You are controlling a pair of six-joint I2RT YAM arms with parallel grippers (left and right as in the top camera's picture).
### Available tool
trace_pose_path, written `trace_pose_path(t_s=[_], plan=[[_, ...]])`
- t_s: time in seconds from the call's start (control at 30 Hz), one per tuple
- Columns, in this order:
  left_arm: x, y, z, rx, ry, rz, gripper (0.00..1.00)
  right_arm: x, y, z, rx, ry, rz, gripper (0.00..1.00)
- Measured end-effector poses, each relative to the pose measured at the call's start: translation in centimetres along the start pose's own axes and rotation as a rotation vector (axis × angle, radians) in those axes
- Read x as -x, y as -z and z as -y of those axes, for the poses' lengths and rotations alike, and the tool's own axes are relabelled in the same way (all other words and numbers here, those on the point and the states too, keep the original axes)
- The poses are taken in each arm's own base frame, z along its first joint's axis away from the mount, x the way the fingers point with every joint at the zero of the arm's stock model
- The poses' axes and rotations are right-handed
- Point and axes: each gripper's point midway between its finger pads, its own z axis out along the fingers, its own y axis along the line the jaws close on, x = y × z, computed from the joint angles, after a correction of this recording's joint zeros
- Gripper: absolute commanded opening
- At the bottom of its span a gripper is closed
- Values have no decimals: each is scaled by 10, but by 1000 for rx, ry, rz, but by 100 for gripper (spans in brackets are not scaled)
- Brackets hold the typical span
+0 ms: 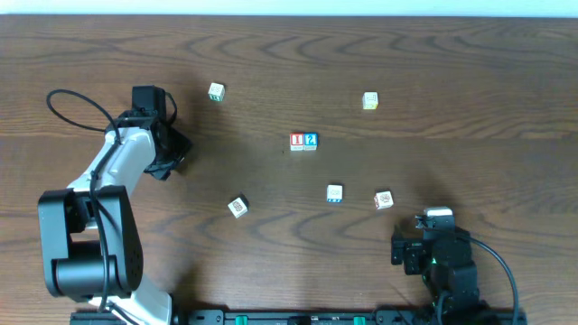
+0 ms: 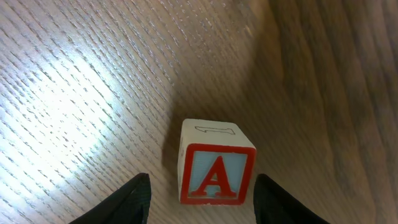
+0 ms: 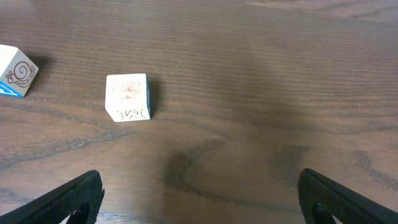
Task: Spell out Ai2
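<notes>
red-lettered a block [image 2: 216, 171] between parted fingers of left end effector [image 2: 202, 182], right end effector [image 3: 199, 180] parted, empty

I see a dark wood-grain tabletop [image 1: 470, 54] filling my overhead view | pale strip [image 1: 289, 7] along its far edge | bright glare patch [image 2: 68, 106] in my left wrist view

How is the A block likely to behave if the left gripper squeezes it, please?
The A block looks rigid, so it shouldn't deform. Its flat faces suggest sliding, not rolling. Angled to the left gripper, it may twist.
</notes>
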Motion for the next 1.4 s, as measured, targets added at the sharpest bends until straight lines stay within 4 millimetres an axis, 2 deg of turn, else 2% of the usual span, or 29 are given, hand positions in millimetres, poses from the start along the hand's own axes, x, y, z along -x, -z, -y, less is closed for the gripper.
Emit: trace_pose_path(t_s=[0.37,0.73,1.07,1.4], plan=[[2,-2,-4,9,11,-2,54,0,0,0,0,0,0,99],[2,-2,-4,9,8,-2,38,0,0,0,0,0,0,99],[3,-2,-4,9,-29,-2,31,0,0,0,0,0,0,99],[4,1,-2,12,-112,-6,30,0,0,0,0,0,0,99]])
